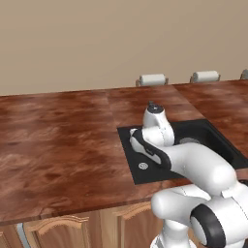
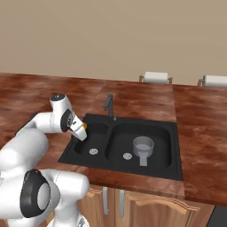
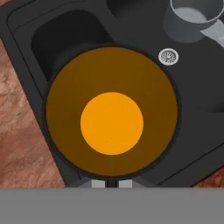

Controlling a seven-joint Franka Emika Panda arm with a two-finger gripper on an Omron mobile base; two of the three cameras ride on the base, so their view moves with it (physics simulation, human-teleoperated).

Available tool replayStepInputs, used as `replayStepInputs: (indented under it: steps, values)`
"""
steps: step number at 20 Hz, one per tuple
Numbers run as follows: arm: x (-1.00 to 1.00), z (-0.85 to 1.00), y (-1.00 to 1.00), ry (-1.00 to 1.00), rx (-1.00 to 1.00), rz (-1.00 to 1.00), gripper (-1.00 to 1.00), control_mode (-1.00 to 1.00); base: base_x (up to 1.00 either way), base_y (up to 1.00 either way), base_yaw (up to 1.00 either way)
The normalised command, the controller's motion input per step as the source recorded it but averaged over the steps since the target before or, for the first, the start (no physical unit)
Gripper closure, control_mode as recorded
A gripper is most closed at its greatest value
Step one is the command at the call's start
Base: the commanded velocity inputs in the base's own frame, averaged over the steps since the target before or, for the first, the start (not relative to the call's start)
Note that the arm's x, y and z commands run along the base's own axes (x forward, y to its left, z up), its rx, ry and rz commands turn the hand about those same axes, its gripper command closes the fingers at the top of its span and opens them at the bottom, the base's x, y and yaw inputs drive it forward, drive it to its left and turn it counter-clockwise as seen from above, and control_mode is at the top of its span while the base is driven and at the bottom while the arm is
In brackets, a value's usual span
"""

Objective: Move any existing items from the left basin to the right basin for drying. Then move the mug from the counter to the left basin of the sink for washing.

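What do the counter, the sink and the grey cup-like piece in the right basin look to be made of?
The counter: glossy reddish-brown wood grain, likely lacquered wood or laminate, with light sheen. The sink: matte black with soft reflections, perhaps composite or coated metal; unclear which. The grey cup-like piece in the right basin: pale grey and smooth, seemingly metal.

White glossy arm (image 1: 193, 164) of rounded, bulbous segments; dark grey to black joint bands and round end caps.

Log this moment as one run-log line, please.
phase: carrying mug to sink | hand: shut on mug, above left basin | right basin: holds grey metal cup | mug not yet released
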Motion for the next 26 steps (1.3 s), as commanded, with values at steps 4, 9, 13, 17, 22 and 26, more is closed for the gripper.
replayStepInputs:
  steps: [4, 9, 13, 17, 22, 26]
  values:
    - [0.0, 0.0, -0.19, 0.06, 0.0, 0.19, 1.0, -1.0, 0.0, 0.0, 0.0]
    - [0.11, 0.0, -0.18, 0.04, 0.0, 0.2, 1.0, -1.0, 0.0, 0.0, 0.0]
    - [0.21, -0.02, -0.1, 0.06, 0.0, 0.2, 1.0, -1.0, 0.0, 0.0, 0.0]
    - [0.22, -0.14, 0.0, 0.05, 0.0, 0.17, 1.0, -1.0, 0.0, 0.0, 0.0]
    - [0.16, -0.16, 0.0, 0.01, 0.0, 0.13, 1.0, -1.0, 0.0, 0.0, 0.0]
    - [0.03, -0.19, 0.0, 0.0, -0.03, 0.03, 1.0, -1.0, 0.0, 0.0, 0.0]
